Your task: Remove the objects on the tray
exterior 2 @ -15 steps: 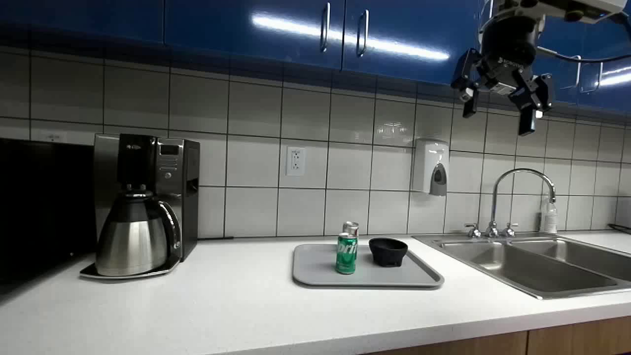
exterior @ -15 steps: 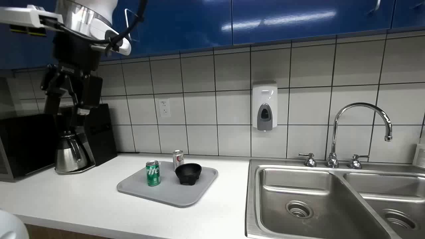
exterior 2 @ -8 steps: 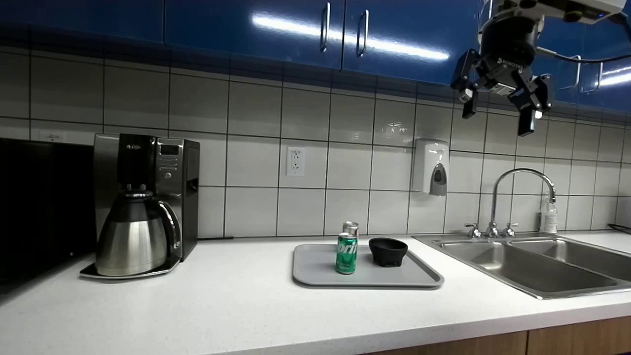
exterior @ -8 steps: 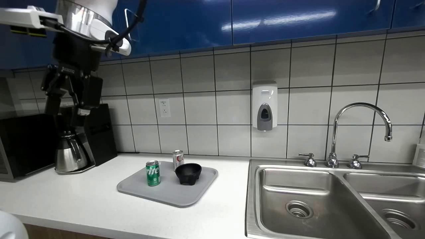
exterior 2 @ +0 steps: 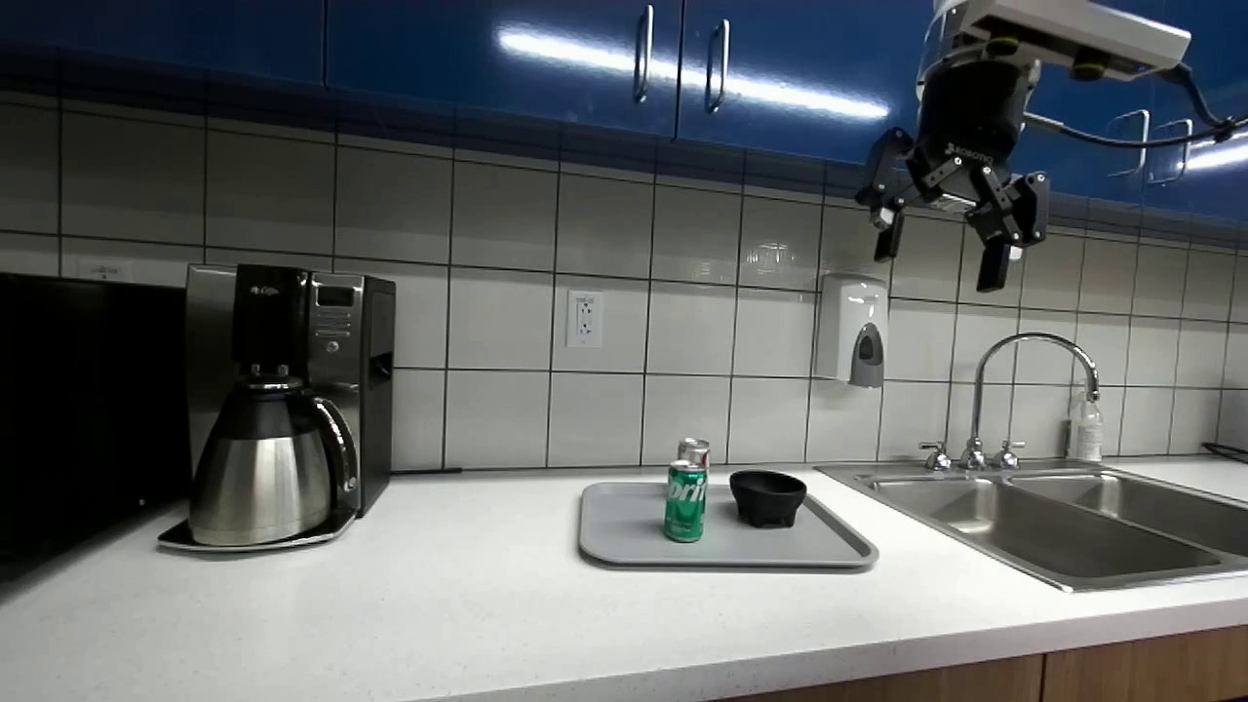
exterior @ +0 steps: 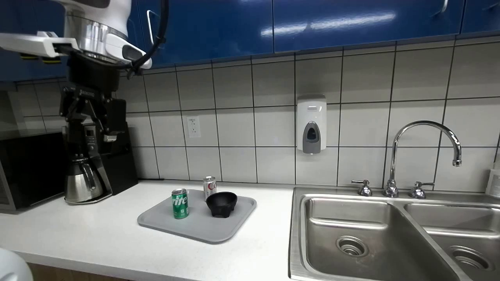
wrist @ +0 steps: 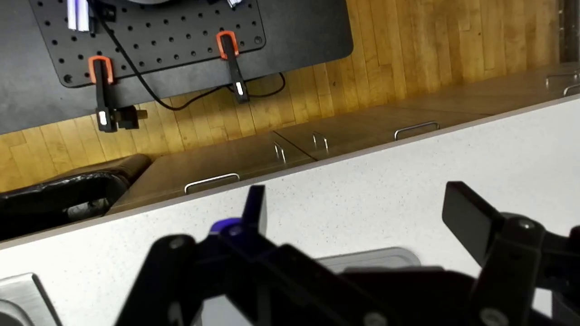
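Observation:
The flat grey tray [exterior: 195, 230] [exterior 2: 624, 531] lies on the white counter with several items' room around it. A green drink can [exterior: 180, 208] [exterior 2: 684, 515] stands upright on it. A round black bowl [exterior: 221, 203] [exterior 2: 768, 499] sits on its sink side. A slim silver can with red lettering [exterior: 209, 186] [exterior 2: 694, 450] stands behind them, partly hidden in both exterior views. My gripper [exterior: 90, 144] [exterior 2: 939, 268] is open and empty, high above the counter and apart from everything. In the wrist view my gripper [wrist: 353, 194] hides most of the tray [wrist: 394, 257].
A coffee maker with a steel pot [exterior 2: 263, 487] stands on the counter [exterior 2: 439, 604] beside a dark appliance [exterior 2: 88, 409]. A steel sink [exterior 2: 1043, 526] with a tall faucet [exterior 2: 980, 390] lies on the tray's other side. Blue cabinets [exterior 2: 507, 78] hang overhead; a soap dispenser [exterior 2: 853, 331] is on the wall.
My gripper stayed almost still, then moved a little lower and sideways, leftward in one exterior picture and rightward in another. It stays open. The tray and its objects have not moved.

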